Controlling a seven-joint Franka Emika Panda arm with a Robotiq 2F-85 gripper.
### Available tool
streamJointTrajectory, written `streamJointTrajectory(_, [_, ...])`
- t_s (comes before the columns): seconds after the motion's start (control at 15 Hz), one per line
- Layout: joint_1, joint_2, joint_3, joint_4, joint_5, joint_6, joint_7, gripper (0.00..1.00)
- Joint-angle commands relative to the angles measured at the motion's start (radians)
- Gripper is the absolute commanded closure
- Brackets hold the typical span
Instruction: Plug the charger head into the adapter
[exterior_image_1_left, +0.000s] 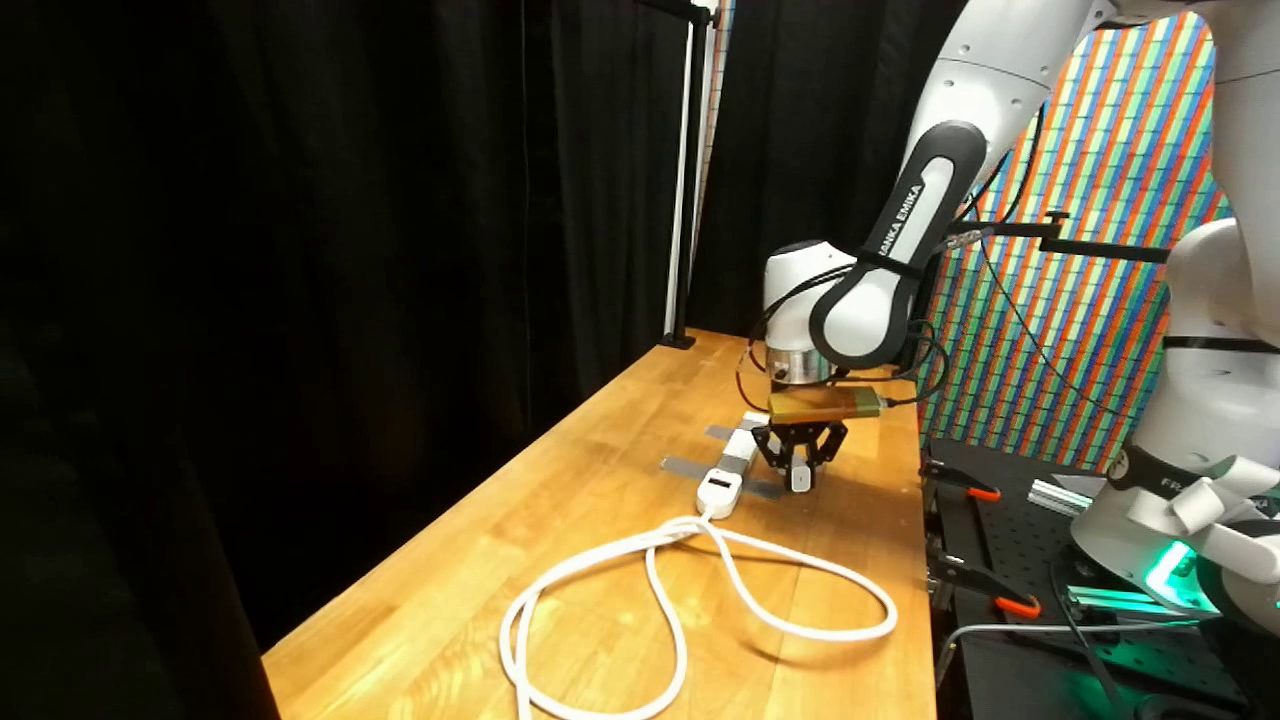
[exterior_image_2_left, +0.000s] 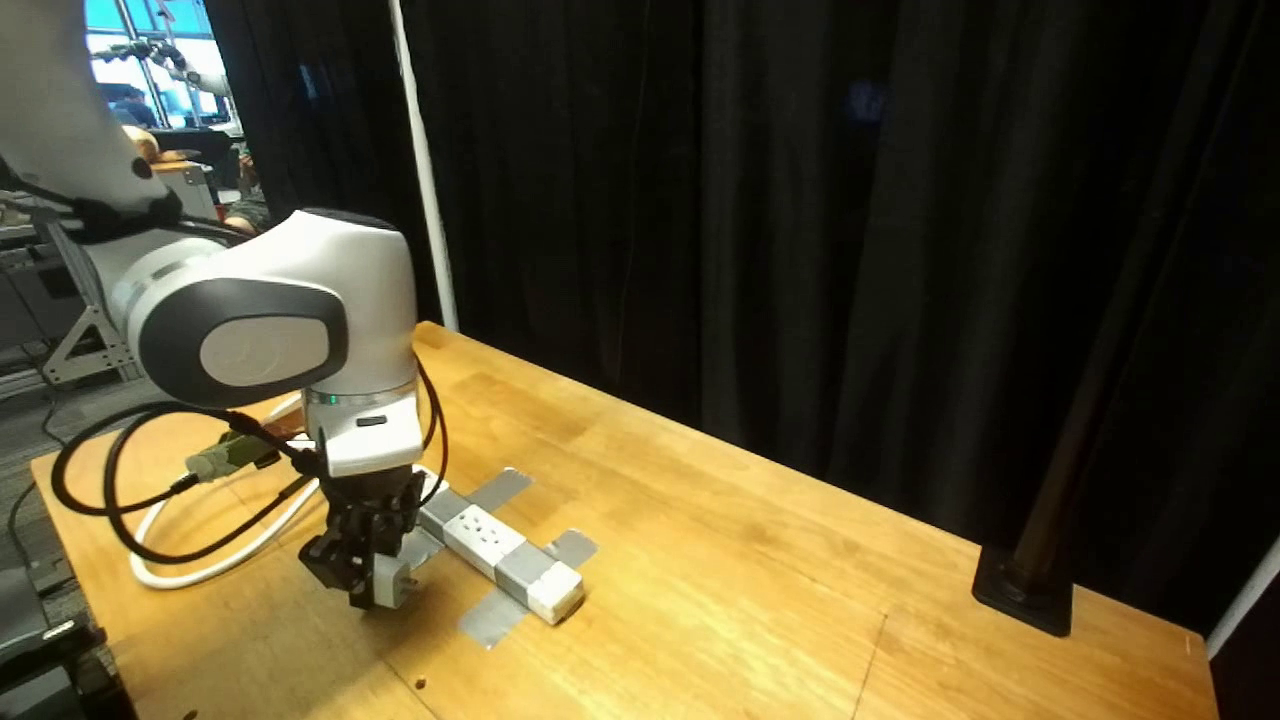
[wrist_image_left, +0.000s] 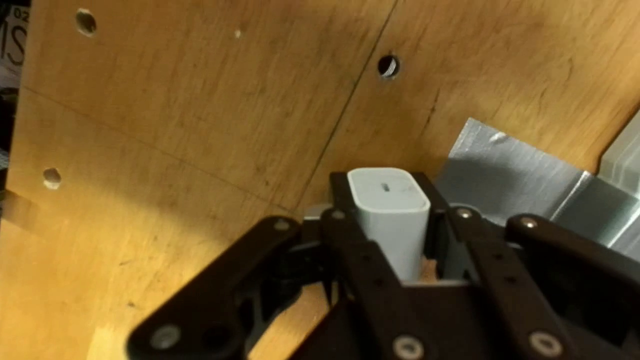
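White and round-cornered, the charger head (wrist_image_left: 392, 215) sits in the gripper (wrist_image_left: 384, 192), which is closed to the block's width and clasps it on two opposite sides. Its end face shows one dark slot in the wrist view (easily missed, it is so slight), and in an exterior view a short prong (exterior_image_2_left: 410, 583) juts sideways from the block. All this is low down near the wooden table (exterior_image_2_left: 750, 640); whether the block's underside touches the wood cannot be told. Just beside it, but apart from it, lies the adapter (exterior_image_2_left: 480, 534), a long white strip with slotted sockets on its upper face. Grey tape (exterior_image_2_left: 494, 619) crosses the strip and is stuck down on the wood to either side. At one end of the adapter a thick white cable (exterior_image_1_left: 840, 635) runs out into wide loops. Black curtains (exterior_image_2_left: 780, 250) hang behind the table in both exterior views.
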Motion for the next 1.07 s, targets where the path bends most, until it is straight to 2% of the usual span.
streamJointTrajectory(0.0, [-0.126,-0.105,0.103,-0.034,0.164,-0.065,-0.264,0.83])
streamJointTrajectory(0.13, [-0.161,-0.157,0.126,-0.023,0.242,-0.173,-0.416,0.83])
streamJointTrajectory(0.27, [-0.170,-0.201,0.115,0.005,0.280,-0.322,-0.540,0.83])
streamJointTrajectory(0.53, [-0.171,-0.215,0.076,0.133,0.252,-0.652,-0.682,0.82])
streamJointTrajectory(1.0, [-0.167,-0.060,0.063,0.500,0.234,-1.142,-0.879,0.82])
